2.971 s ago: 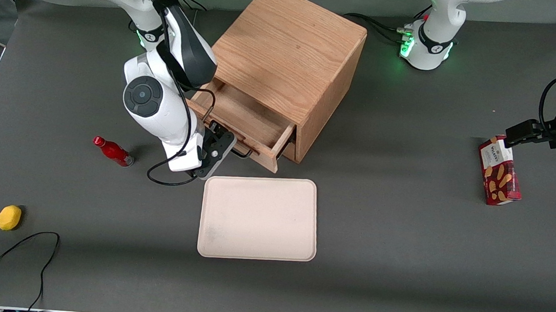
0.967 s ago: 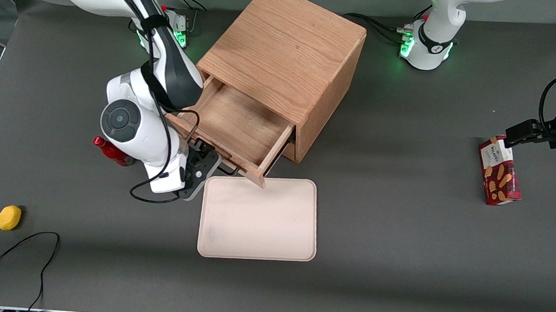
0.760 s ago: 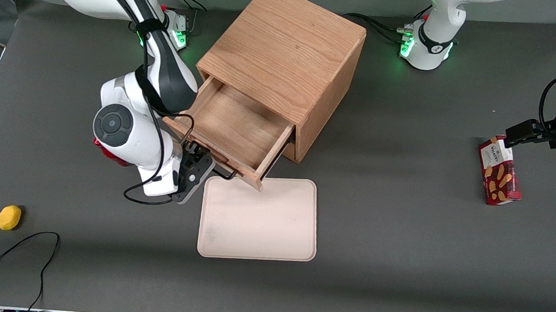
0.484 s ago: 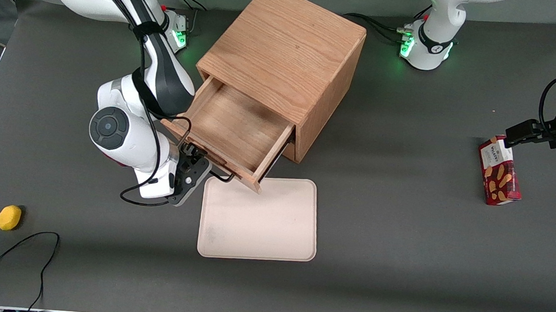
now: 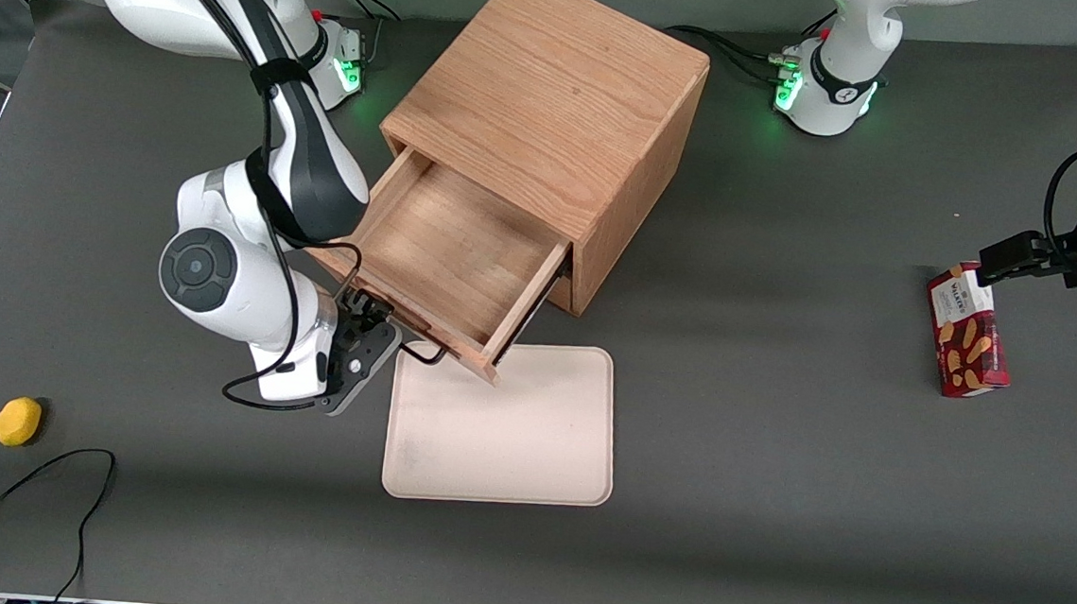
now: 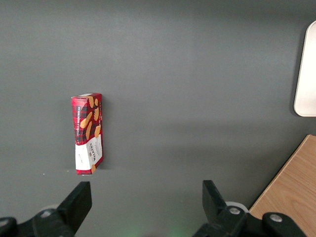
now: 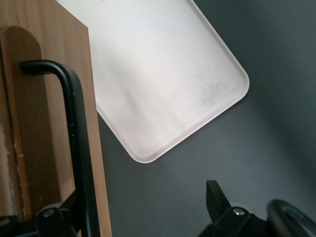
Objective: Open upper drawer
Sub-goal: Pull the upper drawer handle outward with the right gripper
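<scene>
The upper drawer [image 5: 442, 253] stands pulled well out of the cube-shaped wooden cabinet [image 5: 553, 95], and its tray is empty. Its black wire handle [image 5: 419, 351] sits on the drawer front, above the corner of the tray. My right gripper [image 5: 371, 325] is at the handle's end nearer the working arm. In the right wrist view the gripper [image 7: 140, 197] is open. The handle [image 7: 76, 143] runs close by one finger [image 7: 61, 215] on the drawer front [image 7: 29, 123]. The other finger [image 7: 215, 195] is far off over the table. The lower drawer is hidden under the upper one.
A pale tray [image 5: 502, 423] lies on the table just nearer the camera than the drawer, also in the right wrist view [image 7: 158, 79]. A yellow lemon [image 5: 17, 421] and a black cable [image 5: 23, 484] lie toward the working arm's end. A red biscuit box [image 5: 966, 330] lies toward the parked arm's end.
The upper drawer has slid much farther out of the cabinet. My right arm and gripper moved with its handle toward the camera and the working arm's end, now covering the red bottle.
</scene>
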